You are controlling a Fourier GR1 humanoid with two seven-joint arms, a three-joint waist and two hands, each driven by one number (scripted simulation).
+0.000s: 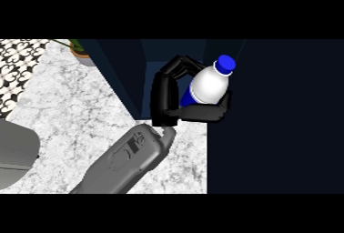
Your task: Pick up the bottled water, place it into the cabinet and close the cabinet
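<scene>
A: Looking at the edges first, where is the room narrowing?

B: The robot's left hand (168,98) is working in a slim gap. The dark navy cabinet wall (121,77) is standing on its left and a wide dark navy panel (275,118) on its right. The white marbled stone counter (74,118) is lying open toward the left.

A: Is any writing showing?

B: Dark marks are sitting on the grey forearm (131,157), too small to read.

A: And the task's thing?

B: The white plastic water bottle with a blue cap (209,84) is tilting inside that gap, cap toward the upper right. A blue band (189,97) is wrapping its lower part, and no lettering is making itself out there. The black fingers (176,66) are arching over it and the thumb (201,112) is curling beneath, so the hand is closing round the bottle.
</scene>
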